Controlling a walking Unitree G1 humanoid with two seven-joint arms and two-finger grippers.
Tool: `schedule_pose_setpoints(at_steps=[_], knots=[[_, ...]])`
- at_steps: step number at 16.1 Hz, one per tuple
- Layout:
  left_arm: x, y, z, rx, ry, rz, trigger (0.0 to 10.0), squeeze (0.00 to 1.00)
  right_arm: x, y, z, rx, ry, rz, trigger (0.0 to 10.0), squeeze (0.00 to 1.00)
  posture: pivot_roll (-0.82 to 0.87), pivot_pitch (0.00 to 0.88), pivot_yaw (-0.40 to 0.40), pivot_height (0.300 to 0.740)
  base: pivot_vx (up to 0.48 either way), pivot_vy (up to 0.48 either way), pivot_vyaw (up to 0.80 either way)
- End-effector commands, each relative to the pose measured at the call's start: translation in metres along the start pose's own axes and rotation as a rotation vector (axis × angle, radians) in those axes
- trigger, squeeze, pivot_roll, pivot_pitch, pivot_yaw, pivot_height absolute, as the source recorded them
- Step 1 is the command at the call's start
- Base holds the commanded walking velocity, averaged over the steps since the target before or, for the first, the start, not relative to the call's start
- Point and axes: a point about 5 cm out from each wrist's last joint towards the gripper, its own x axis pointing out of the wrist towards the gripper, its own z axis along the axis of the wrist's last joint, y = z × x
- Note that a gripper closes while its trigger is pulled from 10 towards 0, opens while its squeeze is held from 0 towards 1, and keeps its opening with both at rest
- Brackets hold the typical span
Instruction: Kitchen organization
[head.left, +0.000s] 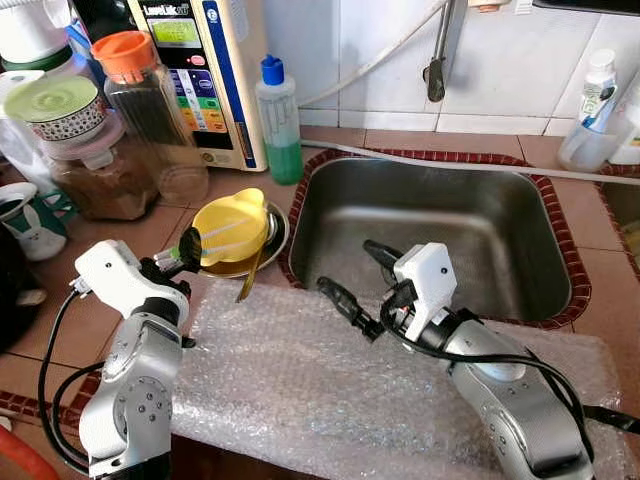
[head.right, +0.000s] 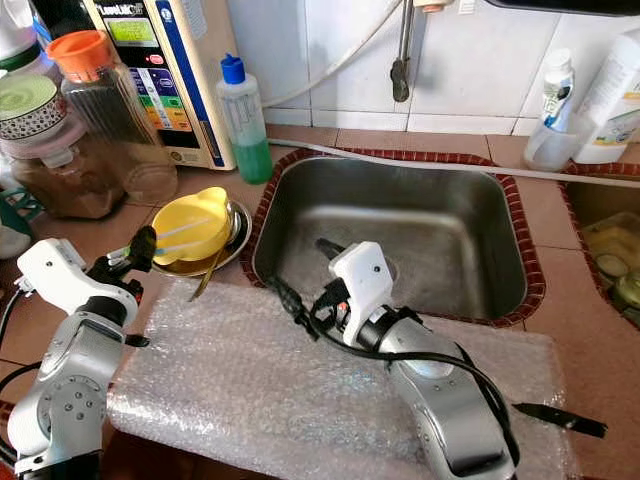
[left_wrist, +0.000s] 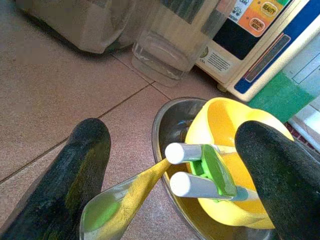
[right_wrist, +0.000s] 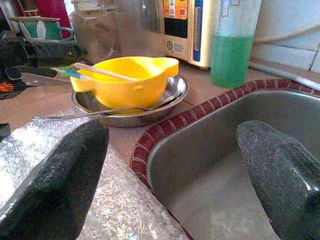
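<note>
The left tool (head.left: 185, 252) stood at the near-left edge of the yellow bowl (head.left: 232, 228), its 2 black fingers (left_wrist: 82, 165) spread apart on either side of the training chopsticks (left_wrist: 200, 172), a pair of pale sticks joined by a green clip. In the left wrist view the fingers bracketed the stick ends without visibly closing on them, so no grasp was judged to exist.

The yellow bowl sat in a steel dish (right_wrist: 170, 97) on the tiled worktop (head.left: 95, 320), left of the sink (head.left: 430, 230). A spoon (head.left: 248, 275) leaned out of the dish toward the near side.

The right tool (head.left: 355, 280) hovered over the near-left corner of the sink, fingers wide apart and holding nothing. A sheet of bubble wrap (head.left: 300, 390) covered the near worktop and carried no items.

Progress was judged as early: bowl, dish, spoon and chopsticks remained stacked together, and the sink was bare. The jars (head.left: 100, 150) and the soap bottle (head.left: 278, 125) at the far left were untouched.
</note>
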Motion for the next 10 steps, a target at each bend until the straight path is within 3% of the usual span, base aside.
schedule_pose_setpoints(at_steps=[1, 10], knots=[[-0.0001, 0.0038, 0.0017, 0.003, 0.002, 0.021, 10.0, 0.00, 0.0006, -0.0014, 0.0044, -0.003, -0.010, -0.012, 10.0, 0.00, -0.19, 0.112, 0.109, 0.740, 0.000, 0.000, 0.00], [0.0005, 0.0048, 0.0005, -0.003, 0.009, 0.026, 10.0, 0.00, 0.0005, 0.0010, 0.0026, -0.036, 0.007, 0.004, 10.0, 0.00, -0.19, 0.107, 0.106, 0.740, 0.000, 0.000, 0.00]])
